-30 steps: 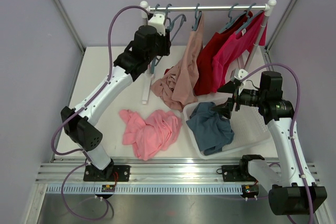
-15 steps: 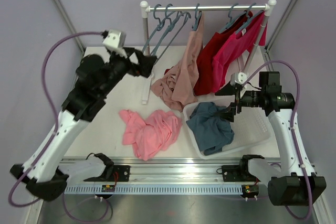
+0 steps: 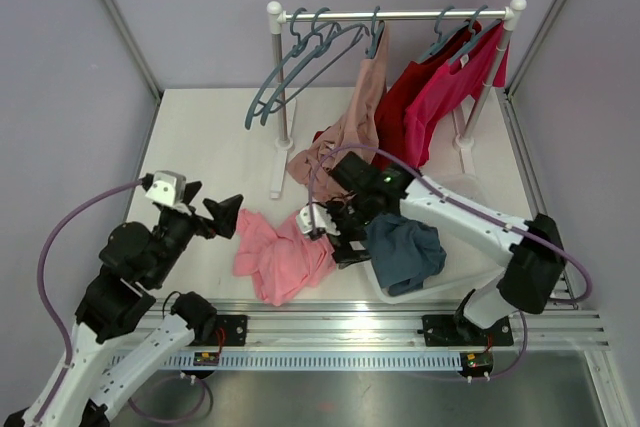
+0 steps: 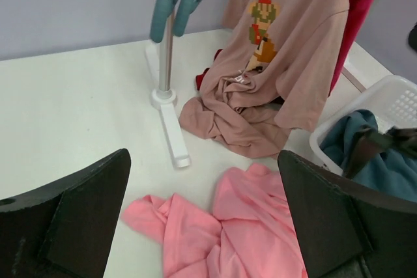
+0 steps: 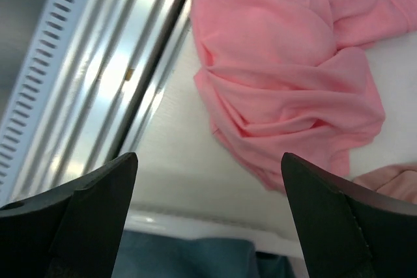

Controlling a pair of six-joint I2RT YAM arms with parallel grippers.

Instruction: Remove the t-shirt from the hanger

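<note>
Pink t-shirt (image 3: 285, 252) crumpled, tan t-shirt (image 3: 350, 142) draped in soft folds off the rail (image 3: 400, 16). Left gripper (image 4: 205, 219) backed off rail, right gripper (image 5: 208, 219) swung over pink; both spread, empty.

Left claw (image 4: 202, 156) withdrawn from rail (image 3: 400, 15), right claw (image 5: 208, 158) swung left, seemingly above pink shirt (image 3: 285, 257)

Lab test cell: plain walls (image 3: 60, 57), rail-mounted arms (image 3: 470, 227).

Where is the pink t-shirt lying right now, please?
In the top view, the pink t-shirt lies on the table, just left of the white basket and in front of the tan shirt.
</note>
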